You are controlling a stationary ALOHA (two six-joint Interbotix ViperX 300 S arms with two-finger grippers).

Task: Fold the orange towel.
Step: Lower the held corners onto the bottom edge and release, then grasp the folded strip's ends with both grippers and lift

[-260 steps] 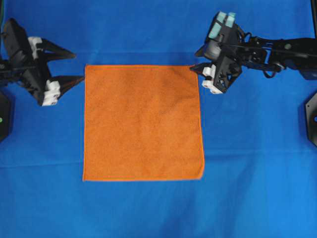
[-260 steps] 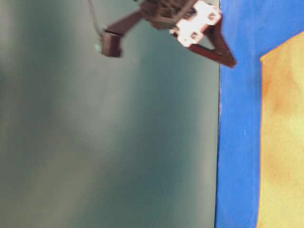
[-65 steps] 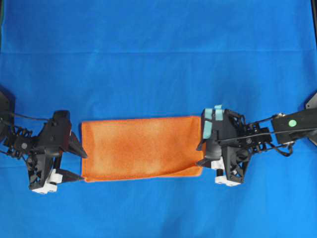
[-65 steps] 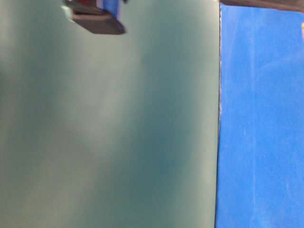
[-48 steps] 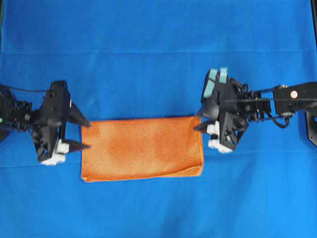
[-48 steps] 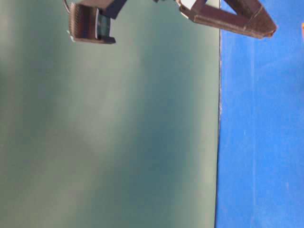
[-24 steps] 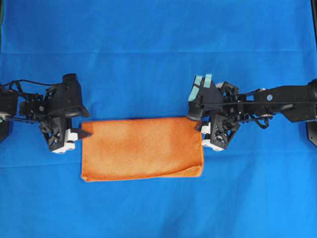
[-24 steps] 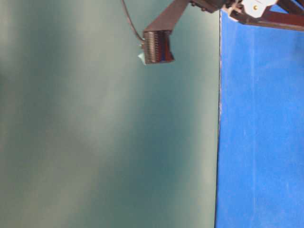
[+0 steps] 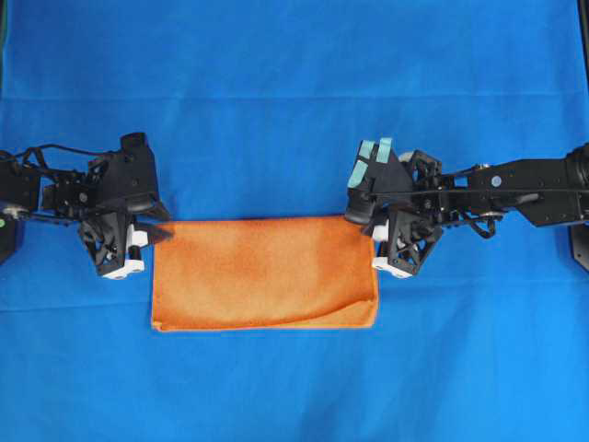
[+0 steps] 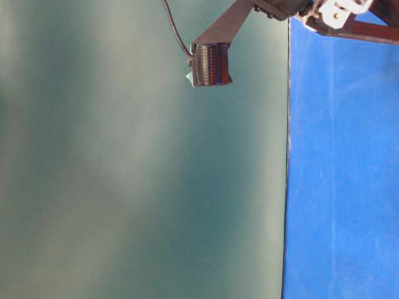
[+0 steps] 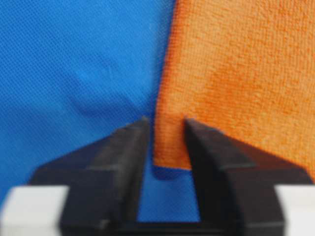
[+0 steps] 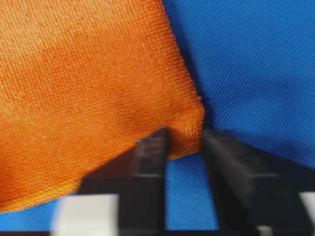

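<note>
Two towel (image 9: pixel 264 273) corners between fingertips (image 11: pixel 140 129)

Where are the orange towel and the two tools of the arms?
orange towel (image 9: pixel 264 273), overhead view, middle of the folded cloth.
left tool (image 11: pixel 166 142), left wrist view, midway between fingertips.
right tool (image 12: pixel 183 140), right wrist view, midway between fingertips.

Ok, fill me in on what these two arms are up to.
They are folding the orange towel, which lies as a folded strip on the blue cloth. The left gripper has its jaws around the towel's far left corner, and the right gripper is around the far right corner. Both look nearly closed on the fabric, but the corners are not lifted yet.
</note>
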